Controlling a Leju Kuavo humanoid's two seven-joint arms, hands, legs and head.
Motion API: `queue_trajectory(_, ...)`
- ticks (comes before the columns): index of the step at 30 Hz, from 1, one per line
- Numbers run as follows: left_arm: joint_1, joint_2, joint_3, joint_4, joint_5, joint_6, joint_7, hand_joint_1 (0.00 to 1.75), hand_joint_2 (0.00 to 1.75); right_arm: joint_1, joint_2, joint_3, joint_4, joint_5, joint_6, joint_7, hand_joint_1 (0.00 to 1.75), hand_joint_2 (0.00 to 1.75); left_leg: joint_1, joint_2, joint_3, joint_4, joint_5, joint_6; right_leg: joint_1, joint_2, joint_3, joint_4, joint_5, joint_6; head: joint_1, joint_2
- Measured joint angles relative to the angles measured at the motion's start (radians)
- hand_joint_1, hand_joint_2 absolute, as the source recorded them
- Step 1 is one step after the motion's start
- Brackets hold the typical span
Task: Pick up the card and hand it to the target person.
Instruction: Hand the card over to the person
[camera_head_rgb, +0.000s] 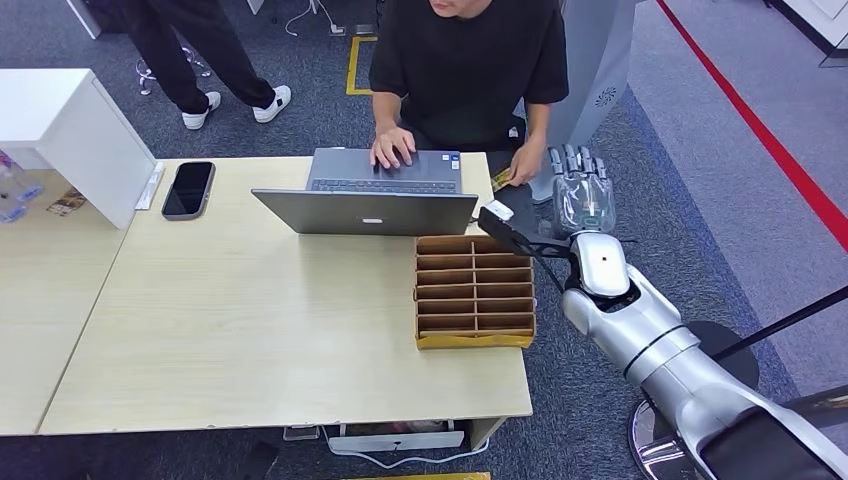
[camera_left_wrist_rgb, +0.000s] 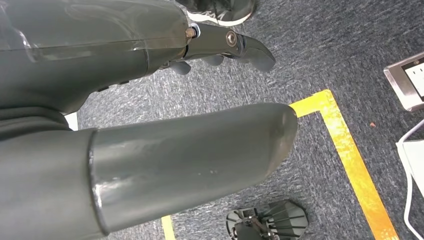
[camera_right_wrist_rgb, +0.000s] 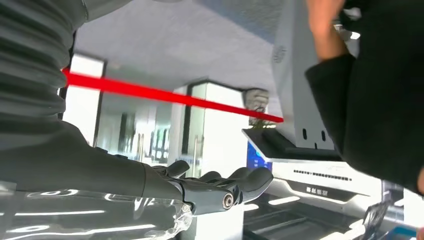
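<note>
Right robot hand (camera_head_rgb: 582, 190), seemingly empty, beside table (camera_head_rgb: 250, 330), grey carpet (camera_head_rgb: 690, 180).

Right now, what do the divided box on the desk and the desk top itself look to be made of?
The divided box looks like brown corrugated cardboard: matte, with thin slotted partitions and a yellowish front edge. The desk top appears to be pale wood-grain laminate or veneer, smooth with a faint sheen; the head view cannot settle which.
</note>
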Motion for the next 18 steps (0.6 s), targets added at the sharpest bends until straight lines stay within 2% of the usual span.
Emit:
queue_trajectory(5, 0.005, 0.000, 0.000, 0.000, 0.014, 0.005, -0.011, 0.00, 0.00, 0.060, 0.001, -0.033, -0.052, -0.071, -0.143, -0.041, 0.00, 1.75, 0.000, 0.000, 0.000, 0.000, 0.000, 0.000, 0.000, 0.000, 0.000, 0.000, 0.000, 0.000, 0.000, 0.000)
queue_trajectory(11, 0.020, 0.000, 0.000, 0.000, 0.034, 0.017, -0.033, 0.00, 0.00, 0.166, 0.010, -0.078, -0.187, -0.127, -0.290, -0.112, 0.00, 1.75, 0.000, 0.000, 0.000, 0.000, 0.000, 0.000, 0.000, 0.000, 0.000, 0.000, 0.000, 0.000, 0.000, 0.000)
queue_trajectory(14, 0.029, 0.000, 0.001, 0.000, 0.044, 0.021, -0.047, 0.00, 0.00, 0.233, 0.029, -0.106, -0.264, -0.166, -0.331, -0.206, 0.00, 1.75, 0.000, 0.000, 0.000, -0.001, 0.000, 0.000, 0.000, 0.000, 0.000, 0.000, 0.000, 0.000, 0.000, 0.000)
queue_trajectory(18, 0.042, 0.000, 0.003, 0.000, 0.054, 0.025, -0.063, 0.00, 0.00, 0.352, 0.089, -0.176, -0.362, -0.201, -0.339, -0.391, 0.00, 1.75, 0.000, 0.000, 0.000, -0.001, 0.000, 0.000, 0.000, 0.000, 0.000, 0.000, 0.000, 0.000, 0.000, 0.000)
